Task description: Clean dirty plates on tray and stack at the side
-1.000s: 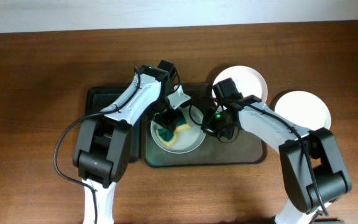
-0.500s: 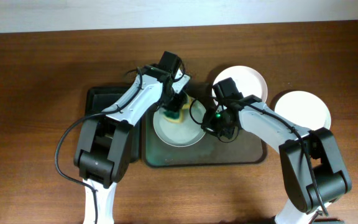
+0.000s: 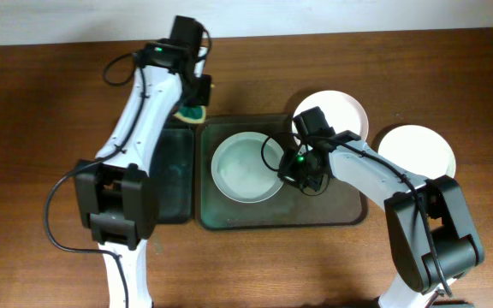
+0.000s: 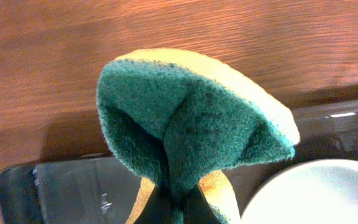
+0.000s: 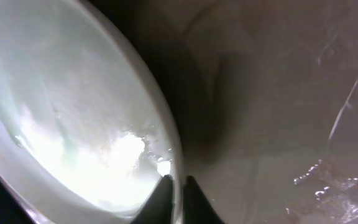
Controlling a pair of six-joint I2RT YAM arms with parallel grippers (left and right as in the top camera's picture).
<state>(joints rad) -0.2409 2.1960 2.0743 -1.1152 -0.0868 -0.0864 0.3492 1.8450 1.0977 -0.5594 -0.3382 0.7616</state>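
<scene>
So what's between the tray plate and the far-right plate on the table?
Overhead view: the right gripper gripping the tray plate's rim, then its arm over bare tray.

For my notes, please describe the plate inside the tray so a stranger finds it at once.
Find the larger dark tray on the table. The plate lies inside it, rim pinched by the right gripper; the two white plates further right are ungripped.
</scene>
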